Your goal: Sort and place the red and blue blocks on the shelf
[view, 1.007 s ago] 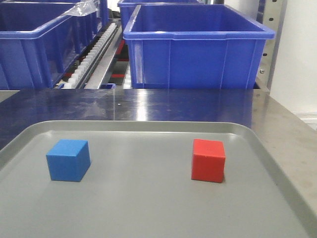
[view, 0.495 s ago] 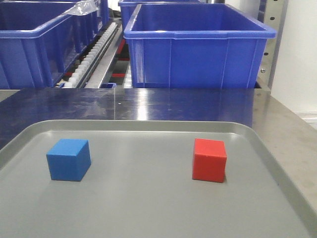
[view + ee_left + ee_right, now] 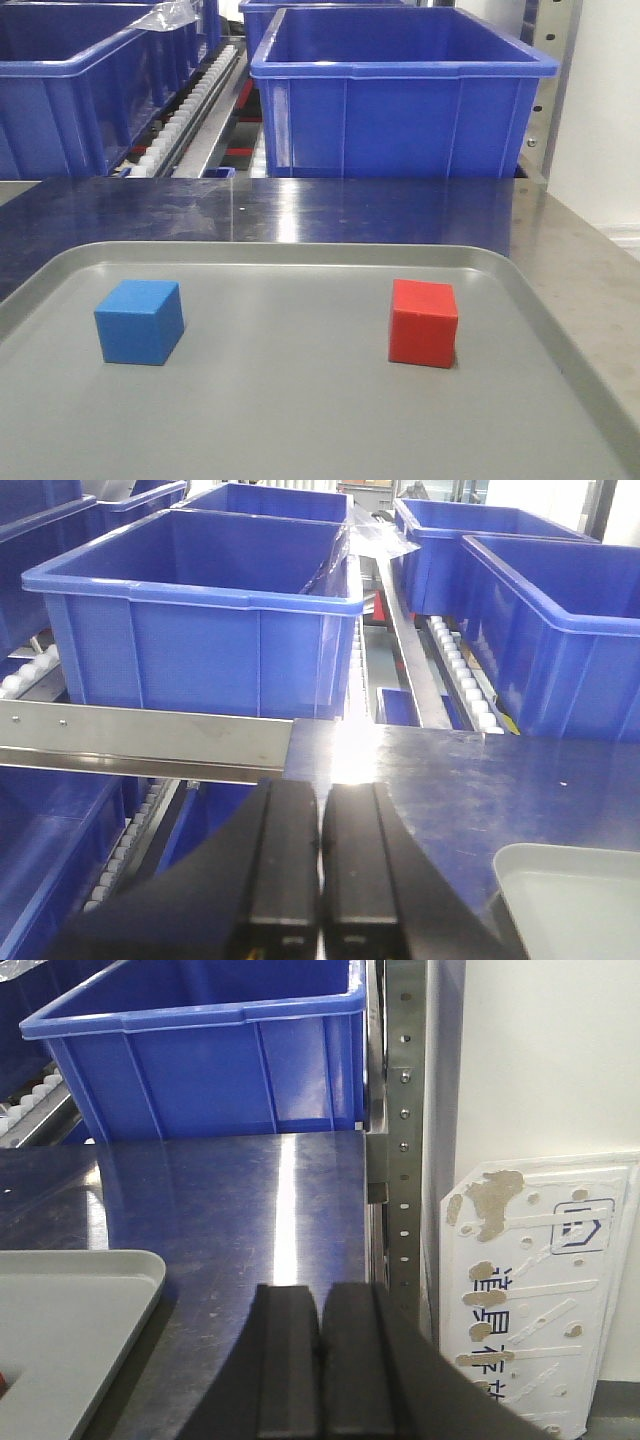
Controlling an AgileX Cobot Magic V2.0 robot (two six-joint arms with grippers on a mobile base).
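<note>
A blue block (image 3: 140, 321) rests on the left of the grey tray (image 3: 300, 255), and a red block (image 3: 423, 322) sits on its right. Neither arm shows in the front view. My left gripper (image 3: 322, 792) is shut with nothing in it, hovering over the steel tabletop's left end, facing the shelf rail (image 3: 150, 738). My right gripper (image 3: 320, 1295) is also shut and empty, above the tabletop's right part, beside the tray corner (image 3: 120, 1270). The shelf's white roller tracks (image 3: 185, 110) run between the bins.
Large blue bins (image 3: 400, 95) (image 3: 200, 620) stand on the shelf behind the shiny steel tabletop (image 3: 300, 210). A perforated steel upright (image 3: 402, 1110) and a white panel (image 3: 540, 1270) stand at the right edge.
</note>
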